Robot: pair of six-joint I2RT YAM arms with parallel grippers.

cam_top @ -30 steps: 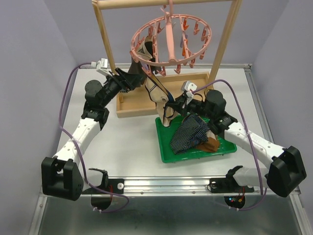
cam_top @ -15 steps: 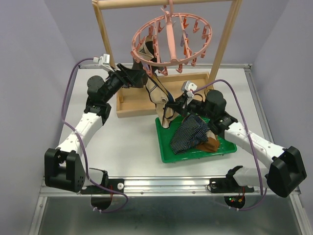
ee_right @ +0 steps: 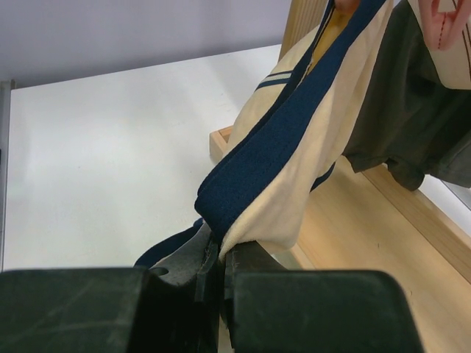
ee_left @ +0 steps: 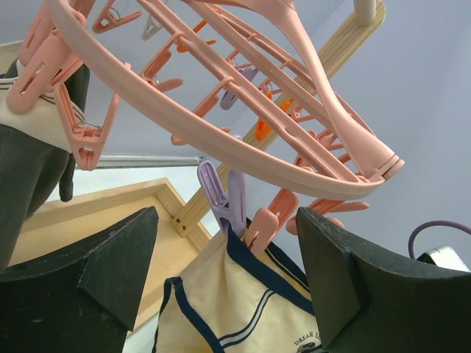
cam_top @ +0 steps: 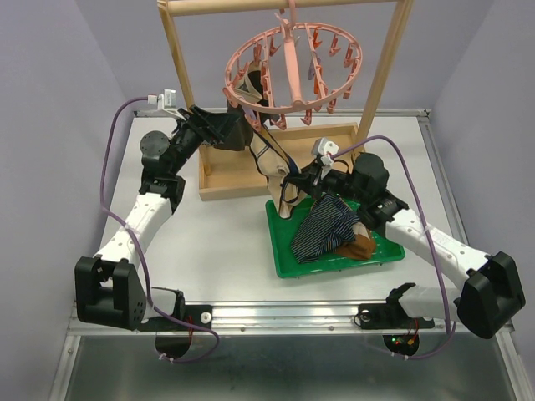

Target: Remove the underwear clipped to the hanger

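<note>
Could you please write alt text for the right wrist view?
The right end effector is shut on the lower edge of the beige underwear with navy trim, which stretches up toward the top right. Dark underwear hangs behind it, above a wooden tray on a white table.

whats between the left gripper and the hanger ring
Left wrist view: a purple clip and a pink clip hang from the hanger ring, pinching the cream underwear ahead of the left gripper.

Overhead from behind, left wrist up under hanger [ee_left: 191, 126], right wrist close, sharing beige underwear [ee_right: 298, 165]
</note>
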